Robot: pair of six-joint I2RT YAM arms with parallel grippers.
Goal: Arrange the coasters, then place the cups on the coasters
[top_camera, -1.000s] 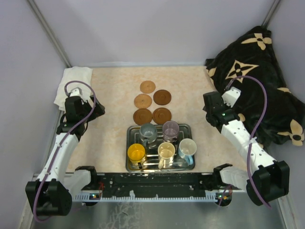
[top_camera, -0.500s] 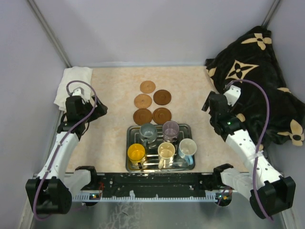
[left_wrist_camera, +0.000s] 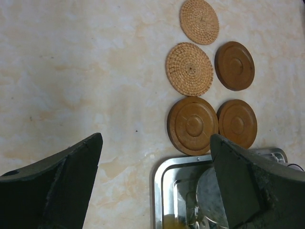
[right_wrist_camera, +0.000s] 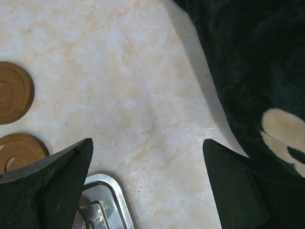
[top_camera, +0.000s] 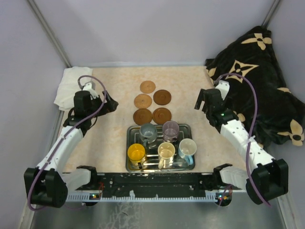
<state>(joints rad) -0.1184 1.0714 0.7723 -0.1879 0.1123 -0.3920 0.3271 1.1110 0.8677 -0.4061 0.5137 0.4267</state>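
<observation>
Several brown round coasters [top_camera: 142, 116] lie clustered on the table just beyond the metal tray [top_camera: 128, 143]. Two are woven [left_wrist_camera: 189, 69] and the others are smooth wood [left_wrist_camera: 192, 126]. Several cups stand in the tray: grey [top_camera: 147, 131], purple [top_camera: 170, 129], orange-yellow [top_camera: 136, 153], cream [top_camera: 166, 151] and light blue [top_camera: 187, 148]. My left gripper [top_camera: 110, 102] hovers left of the coasters, open and empty [left_wrist_camera: 156, 143]. My right gripper [top_camera: 200, 100] hovers to their right, open and empty [right_wrist_camera: 147, 143], with two coasters [right_wrist_camera: 12, 98] at its left edge.
A black blanket with cream flower patterns [top_camera: 257, 81] is heaped at the right and reaches onto the table [right_wrist_camera: 257, 71]. A white cloth [top_camera: 71, 86] lies at the far left corner. Walls close in the table at the back and sides.
Both arms have swung inward toward the coasters: the left gripper moved right and forward, the right gripper moved left and forward. Both stayed open. Coasters and cups have not moved.
</observation>
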